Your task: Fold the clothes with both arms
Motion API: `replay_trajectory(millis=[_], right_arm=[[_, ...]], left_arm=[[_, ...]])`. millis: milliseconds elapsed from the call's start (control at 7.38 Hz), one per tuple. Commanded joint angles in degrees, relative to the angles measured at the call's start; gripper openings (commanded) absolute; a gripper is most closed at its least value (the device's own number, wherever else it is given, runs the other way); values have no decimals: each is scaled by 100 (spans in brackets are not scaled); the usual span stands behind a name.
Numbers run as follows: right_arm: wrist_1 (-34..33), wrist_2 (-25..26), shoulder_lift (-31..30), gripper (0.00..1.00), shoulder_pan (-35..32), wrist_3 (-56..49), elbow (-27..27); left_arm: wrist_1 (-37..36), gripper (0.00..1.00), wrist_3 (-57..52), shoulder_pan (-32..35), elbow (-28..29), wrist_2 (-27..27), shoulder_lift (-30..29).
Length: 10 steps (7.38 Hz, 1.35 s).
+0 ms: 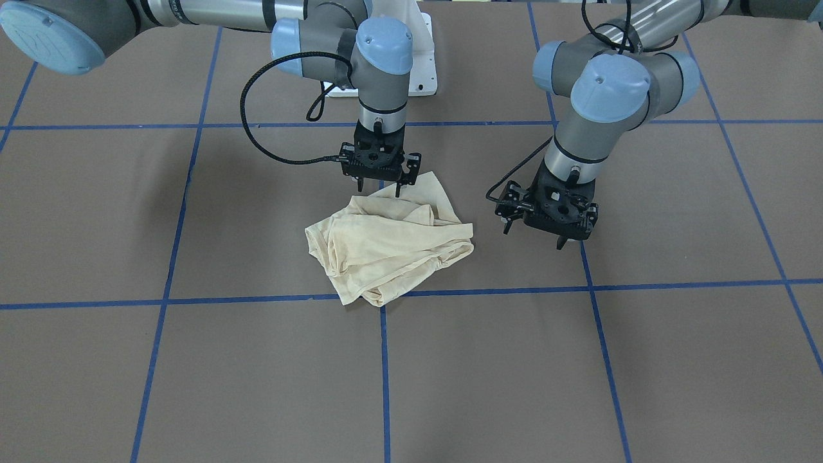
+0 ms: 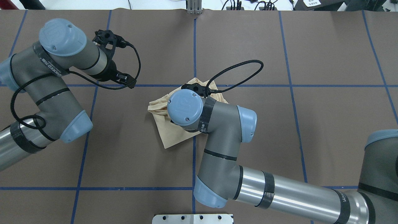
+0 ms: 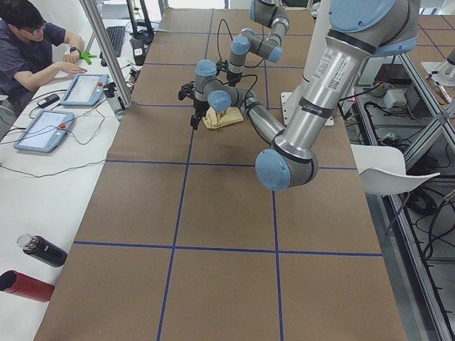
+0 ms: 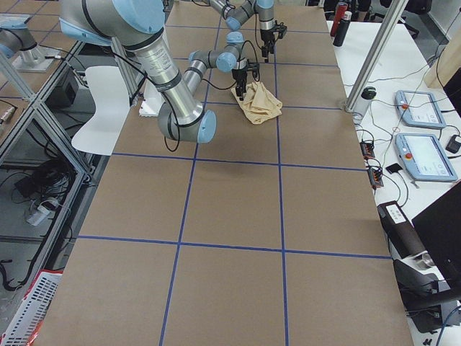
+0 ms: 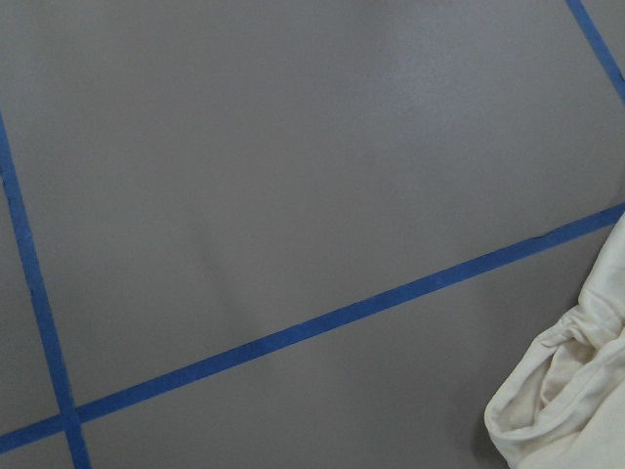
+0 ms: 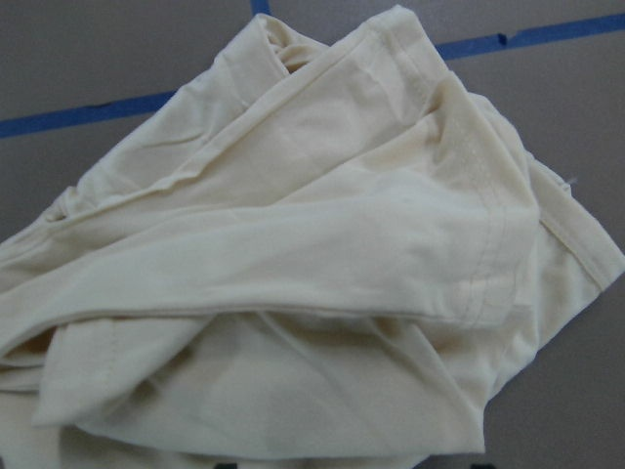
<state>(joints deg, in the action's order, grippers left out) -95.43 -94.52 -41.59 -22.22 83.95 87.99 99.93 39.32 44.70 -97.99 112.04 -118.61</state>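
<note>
On bench point(image 1: 193, 386), one crumpled shirt point(image 1: 386, 247), right end effector point(image 1: 380, 188) wide over its edge, left end effector point(image 1: 533, 236) wide, apart from shirt

Looking down from behind the robot, the right arm point(image 2: 217, 124) lies across the shirt point(image 2: 171, 137) and covers its middle, so only the edges show around the wrist. The left wrist camera catches just a bunched corner of it, cut off at the lower right, and in the right wrist camera it spills off the left and bottom edges. In both side views it is a lump too small for me to read its folds.
</note>
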Motion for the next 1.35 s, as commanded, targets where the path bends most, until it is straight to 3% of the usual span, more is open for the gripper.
replay_trajectory(millis=[0,271,406,677,948,1219], right_arm=[[41,501,37,40,8,-185,-141],[320,715,46,39,-141,-309,-316],[827,768,63,37,-238,-414,-648],[1087,918,544,33,-553,-756,-1378],[1409,944,555,29,-957,-1395,-1625],[1966,954,686,31,-1240,-1689,-1926]], left_arm=[[-9,100,-3,3,-27,2,4],[-18,100,6,3,-62,97,13],[-18,100,15,3,-71,116,13],[-35,100,41,12,-149,125,22],[-35,100,50,21,-194,125,57],[-35,100,59,12,-229,133,92]])
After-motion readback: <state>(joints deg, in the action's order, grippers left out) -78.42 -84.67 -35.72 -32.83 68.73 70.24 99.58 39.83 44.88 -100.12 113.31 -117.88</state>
